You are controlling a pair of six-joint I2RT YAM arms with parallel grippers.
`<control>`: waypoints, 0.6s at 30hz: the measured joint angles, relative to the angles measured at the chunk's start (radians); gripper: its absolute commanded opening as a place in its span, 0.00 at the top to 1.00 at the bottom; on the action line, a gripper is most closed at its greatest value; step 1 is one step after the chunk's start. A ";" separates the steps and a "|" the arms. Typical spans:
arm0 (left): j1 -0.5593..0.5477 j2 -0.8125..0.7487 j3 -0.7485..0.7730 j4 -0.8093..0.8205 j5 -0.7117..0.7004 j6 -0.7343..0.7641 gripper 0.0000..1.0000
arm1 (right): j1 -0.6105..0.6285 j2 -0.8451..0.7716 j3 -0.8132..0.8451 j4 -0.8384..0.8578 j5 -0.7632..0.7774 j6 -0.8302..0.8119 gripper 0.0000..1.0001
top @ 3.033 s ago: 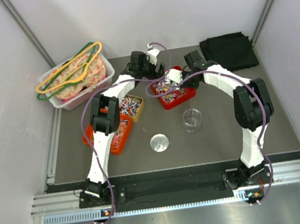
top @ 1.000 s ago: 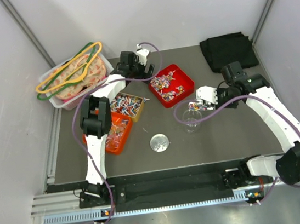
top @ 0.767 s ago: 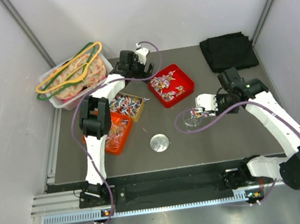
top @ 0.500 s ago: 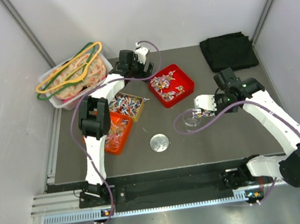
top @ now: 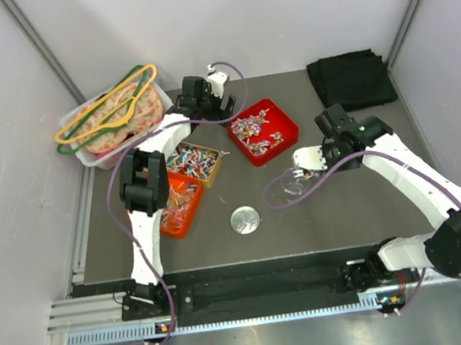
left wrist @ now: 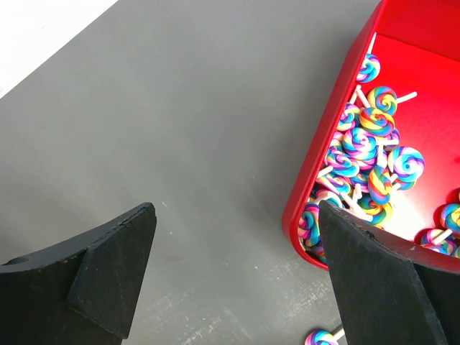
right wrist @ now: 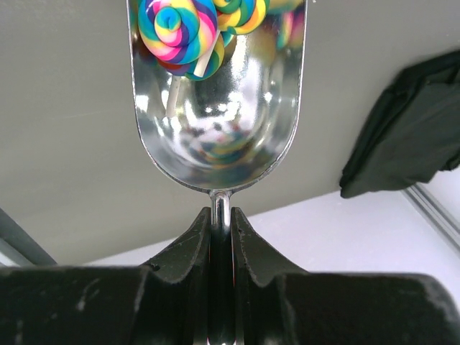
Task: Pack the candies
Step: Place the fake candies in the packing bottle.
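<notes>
From above, your right gripper [top: 308, 160] hangs over the middle-right of the table, clamped on the handle of a metal scoop [top: 297, 175]. The scoop's long axis runs from the fingers toward the near left, with its mouth at a clear cup [top: 287, 188]; you cannot tell whether it touches the rim. A few candies show as coloured specks in the bowl. Some candies [top: 256, 128] lie in the red tray [top: 285, 144], with more in a yellow tray [top: 215, 164] and an orange tray [top: 192, 216] to its left. Your left gripper [top: 217, 106] is at the far side, just beside the red tray's far-left edge, between it and a clear bin [top: 110, 159] topped with hangers. A round lid [top: 244, 220] lies flat nearer the bases, and a black cloth [top: 352, 78] sits in the far right corner.

On the left wrist view, your fingers [left wrist: 108, 273] are spread wide with nothing between them, over bare grey table. A corner of the red tray [left wrist: 316, 165] comes in at the right. Its candies [left wrist: 366, 151] are swirl lollipops whose white sticks point every way. One loose lollipop [left wrist: 315, 338] lies on the table just outside the tray, at the lower edge.

On the right wrist view, your fingers [right wrist: 248, 251] are pinched almost together on the scoop's thin stem. The bowl [right wrist: 223, 122] extends straight away from them. The candies [right wrist: 176, 29] sit at its far end; the one stick you can see points back toward the handle, roughly along the scoop's axis.
</notes>
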 measured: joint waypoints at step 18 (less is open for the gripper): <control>0.000 -0.004 -0.031 0.008 0.001 0.000 0.01 | 0.113 0.053 0.046 -0.024 0.167 -0.023 1.00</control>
